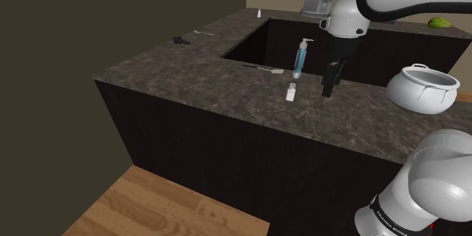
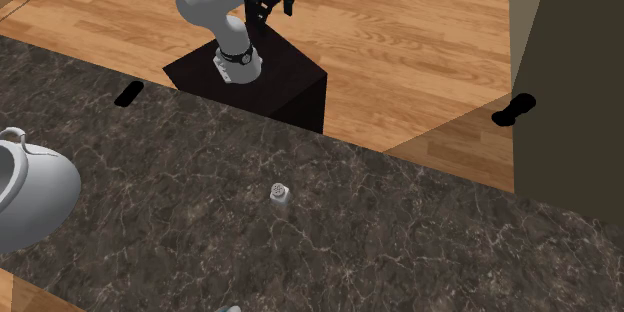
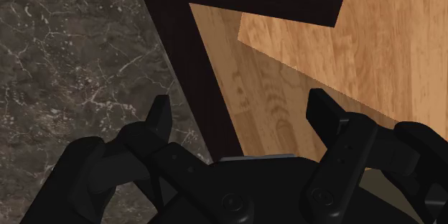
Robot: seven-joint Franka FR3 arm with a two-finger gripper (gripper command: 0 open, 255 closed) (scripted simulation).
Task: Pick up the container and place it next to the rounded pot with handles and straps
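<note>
Container stands on the counter, apart from the hand, spread wide over the counter's edge.

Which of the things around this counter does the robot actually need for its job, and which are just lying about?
Part of the job:
- small white container, shaker-like
- rounded white pot with handles
- gripper, open, holding nothing

Just lying about:
- blue soap dispenser
- utensil by the counter's inner edge
- small black object
- coffee machine
- green item
</note>
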